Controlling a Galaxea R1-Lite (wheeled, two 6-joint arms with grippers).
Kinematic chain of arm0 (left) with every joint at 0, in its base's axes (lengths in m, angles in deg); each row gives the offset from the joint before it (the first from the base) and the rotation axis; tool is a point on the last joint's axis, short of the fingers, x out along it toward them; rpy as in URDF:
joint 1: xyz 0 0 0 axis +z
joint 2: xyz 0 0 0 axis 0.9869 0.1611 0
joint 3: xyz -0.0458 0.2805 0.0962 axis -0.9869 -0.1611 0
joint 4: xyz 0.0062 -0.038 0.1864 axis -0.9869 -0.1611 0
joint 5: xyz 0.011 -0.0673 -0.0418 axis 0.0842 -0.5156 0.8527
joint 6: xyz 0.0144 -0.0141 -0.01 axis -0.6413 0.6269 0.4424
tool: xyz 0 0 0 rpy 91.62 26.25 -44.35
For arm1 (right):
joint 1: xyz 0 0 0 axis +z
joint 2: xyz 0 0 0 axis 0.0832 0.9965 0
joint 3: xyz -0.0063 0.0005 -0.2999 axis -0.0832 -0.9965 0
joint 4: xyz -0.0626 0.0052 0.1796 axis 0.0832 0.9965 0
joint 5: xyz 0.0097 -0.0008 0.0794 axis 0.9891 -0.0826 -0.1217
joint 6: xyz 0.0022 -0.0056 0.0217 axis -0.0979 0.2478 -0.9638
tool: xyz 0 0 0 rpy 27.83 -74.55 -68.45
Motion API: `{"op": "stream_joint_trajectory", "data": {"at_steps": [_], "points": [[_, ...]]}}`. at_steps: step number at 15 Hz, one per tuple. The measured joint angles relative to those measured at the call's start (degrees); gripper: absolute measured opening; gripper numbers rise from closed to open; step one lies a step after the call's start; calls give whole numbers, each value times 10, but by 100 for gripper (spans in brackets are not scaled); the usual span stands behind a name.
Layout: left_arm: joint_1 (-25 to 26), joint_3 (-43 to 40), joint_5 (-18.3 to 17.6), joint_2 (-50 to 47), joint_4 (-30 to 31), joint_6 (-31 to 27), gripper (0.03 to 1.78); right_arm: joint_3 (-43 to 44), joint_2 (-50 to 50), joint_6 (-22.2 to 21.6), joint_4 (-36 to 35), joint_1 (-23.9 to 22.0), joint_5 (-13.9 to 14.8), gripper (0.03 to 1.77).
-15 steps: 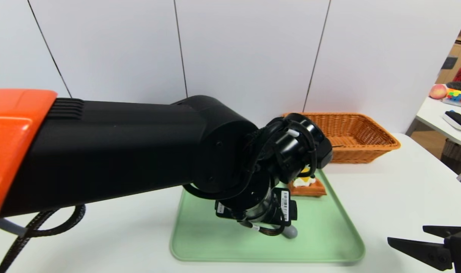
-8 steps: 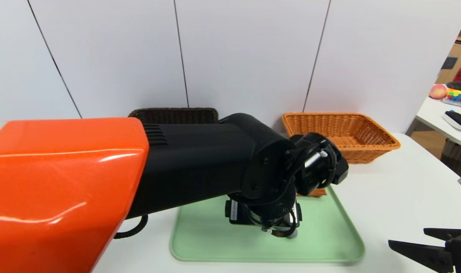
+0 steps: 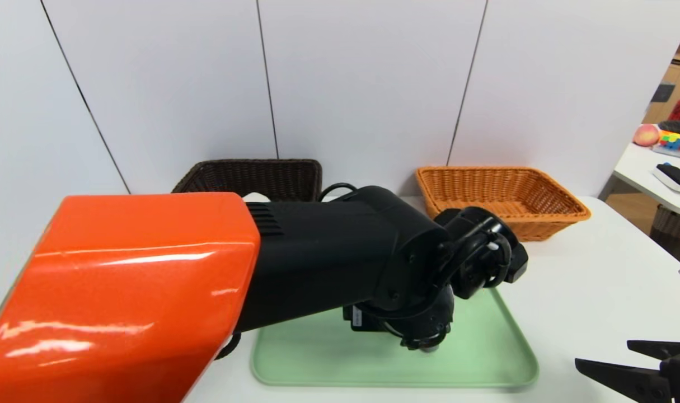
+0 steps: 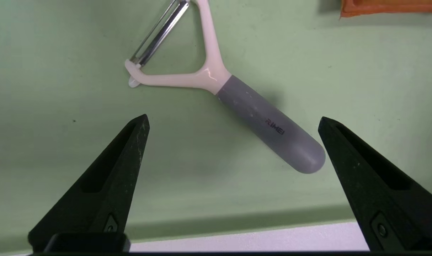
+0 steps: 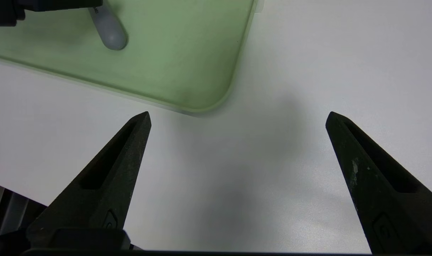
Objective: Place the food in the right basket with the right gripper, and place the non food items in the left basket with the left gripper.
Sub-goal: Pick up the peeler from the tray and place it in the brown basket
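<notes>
Left gripper point(image 4: 232, 121) spread wide over the peeler point(image 4: 233, 103) on the green tray point(image 4: 59, 71). Light, rigid, probably slick; pinch mid grey handle. Right gripper point(image 5: 237, 117) spread, idle beside tray.

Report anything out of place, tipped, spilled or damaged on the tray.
Nothing stands out. The peeler lies flat and whole on the green tray, between the open left claw's fingers; no spill shows.
</notes>
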Motion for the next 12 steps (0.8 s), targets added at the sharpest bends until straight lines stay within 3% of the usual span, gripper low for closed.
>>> {"op": "stream_joint_trajectory", "data": {"at_steps": [12], "points": [[-22, 0, 85, 18, 6, 71, 169, -5, -6, 1, 0, 3, 0, 170]]}}
